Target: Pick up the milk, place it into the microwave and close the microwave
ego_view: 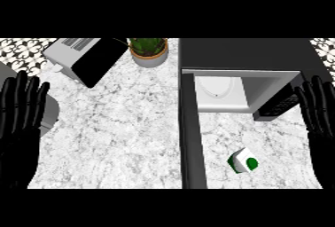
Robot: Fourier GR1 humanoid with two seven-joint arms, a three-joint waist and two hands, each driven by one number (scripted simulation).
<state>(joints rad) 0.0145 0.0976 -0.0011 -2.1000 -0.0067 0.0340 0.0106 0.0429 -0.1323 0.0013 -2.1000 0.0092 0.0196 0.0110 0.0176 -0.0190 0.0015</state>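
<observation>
Two hands, left (23, 116) and right (318, 111), rest flat-fingered and empty at the frame edges; milk (244, 160) stands lower right, before the open microwave (222, 91), ungrasped.

The microwave (242, 88) stands open, its mouth facing the marble counter (118, 133), and bare counter lies between that mouth and the milk (244, 160) — open passage there. The microwave door (192, 133) juts forward as a long dark wall just left of the milk, blocking any approach from the left side. Left of the door the counter is wide and free — only a toaster (82, 55) and a potted plant (149, 51) stand at its far edge.
</observation>
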